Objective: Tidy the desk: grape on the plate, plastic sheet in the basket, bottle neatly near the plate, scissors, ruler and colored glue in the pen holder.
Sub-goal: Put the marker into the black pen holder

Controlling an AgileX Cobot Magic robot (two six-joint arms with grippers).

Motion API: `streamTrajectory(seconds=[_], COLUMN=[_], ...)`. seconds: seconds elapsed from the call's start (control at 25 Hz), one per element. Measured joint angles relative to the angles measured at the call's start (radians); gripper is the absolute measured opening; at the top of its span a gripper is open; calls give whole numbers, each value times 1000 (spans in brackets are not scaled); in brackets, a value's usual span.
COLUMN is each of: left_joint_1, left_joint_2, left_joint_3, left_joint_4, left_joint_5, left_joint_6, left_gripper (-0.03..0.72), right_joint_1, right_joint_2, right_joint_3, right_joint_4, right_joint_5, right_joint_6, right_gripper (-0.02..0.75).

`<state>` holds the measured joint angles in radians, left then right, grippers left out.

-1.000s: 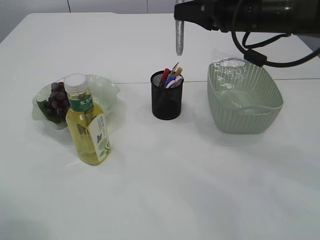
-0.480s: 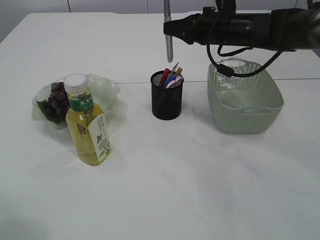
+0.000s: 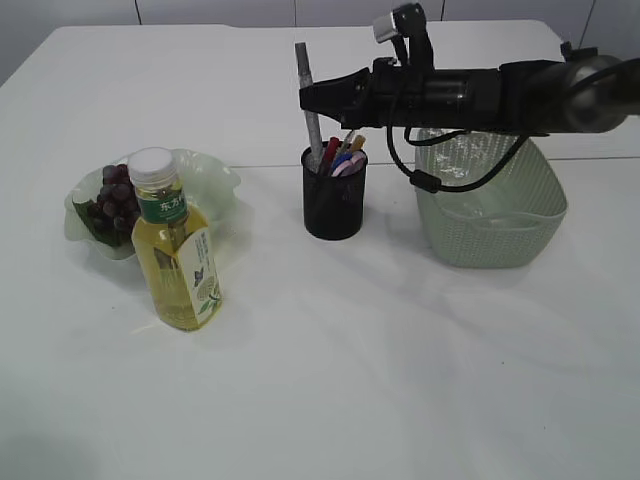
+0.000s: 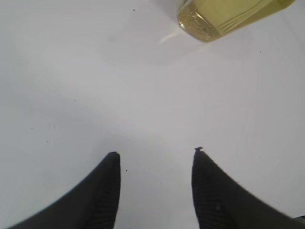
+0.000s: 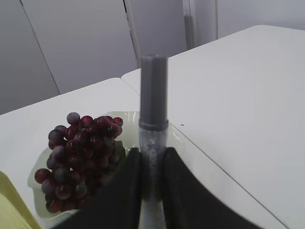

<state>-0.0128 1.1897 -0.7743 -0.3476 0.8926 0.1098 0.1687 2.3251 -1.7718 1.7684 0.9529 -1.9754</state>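
Exterior view: right gripper (image 3: 312, 98) clamped the colored glue (image 3: 309, 95) (grey cap up), lower end apparently inside the pen holder (image 3: 334, 203). Left gripper (image 4: 155, 162) stood open near the bottle (image 4: 224, 16).

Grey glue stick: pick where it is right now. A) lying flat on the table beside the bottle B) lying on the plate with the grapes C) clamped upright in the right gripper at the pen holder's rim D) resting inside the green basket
C: the grey glue stick stands upright, pinched by the right gripper, its lower end at the rim of the pen holder.
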Motion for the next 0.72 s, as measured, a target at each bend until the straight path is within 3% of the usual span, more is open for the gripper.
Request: streamTrajectory(seconds=[0.72], left_joint_1=[0], left_joint_2=[0], left_joint_3=[0], left_joint_4=[0], left_joint_5=[-4], left_joint_6=[0], left_gripper=[361], right_joint_1=[4], right_joint_2=[46], right_joint_3=[-19], right_joint_4=[3], right_joint_5=[2], right_joint_6=[-62], right_gripper=[161])
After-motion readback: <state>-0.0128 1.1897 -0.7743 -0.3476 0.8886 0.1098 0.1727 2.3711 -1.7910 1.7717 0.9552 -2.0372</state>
